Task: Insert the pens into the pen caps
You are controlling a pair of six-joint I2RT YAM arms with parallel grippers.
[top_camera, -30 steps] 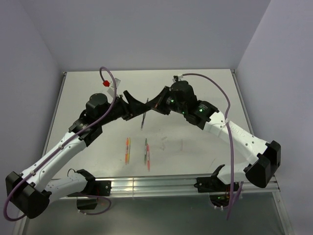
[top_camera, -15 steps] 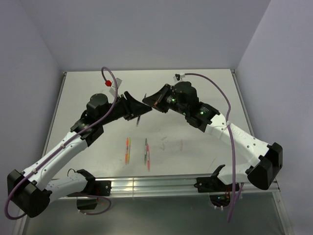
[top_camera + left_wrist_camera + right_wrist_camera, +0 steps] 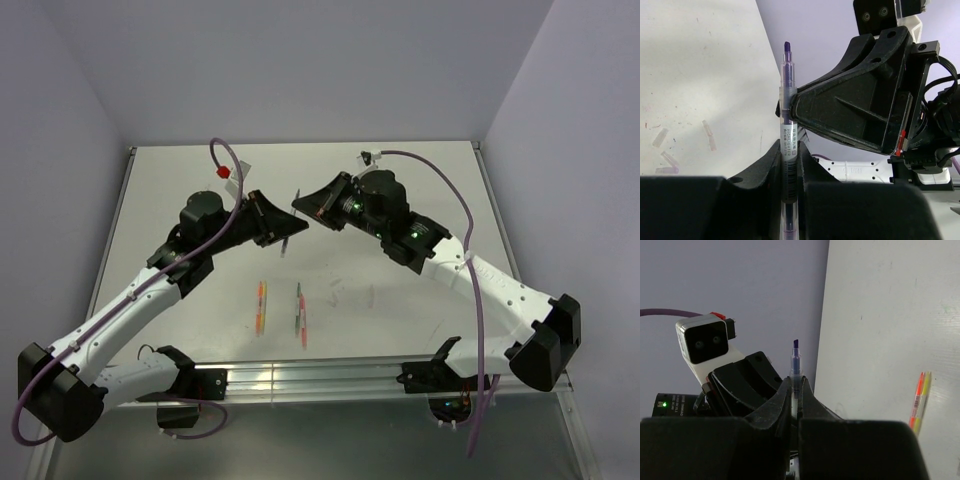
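Note:
A purple-tipped highlighter pen (image 3: 789,131) is held in the air over the middle of the table by both grippers. My left gripper (image 3: 790,150) is shut on its labelled barrel. Just above, the right gripper's fingers (image 3: 855,110) clamp the same pen. In the right wrist view my right gripper (image 3: 796,384) is shut on the pen (image 3: 796,362), purple tip sticking out. From above, the left gripper (image 3: 288,232) and right gripper (image 3: 302,206) meet tip to tip. Clear pen caps (image 3: 708,135) lie on the table below.
Orange-yellow pens (image 3: 261,305), a green-pink pen (image 3: 298,303) and a red pen (image 3: 304,332) lie on the white table (image 3: 400,190) in front of the arms. The orange-yellow pens (image 3: 919,401) also show in the right wrist view. Faint caps (image 3: 335,290) lie to their right.
The left gripper closed on the pen that the right gripper was holding. The pen kept about the same tilt.

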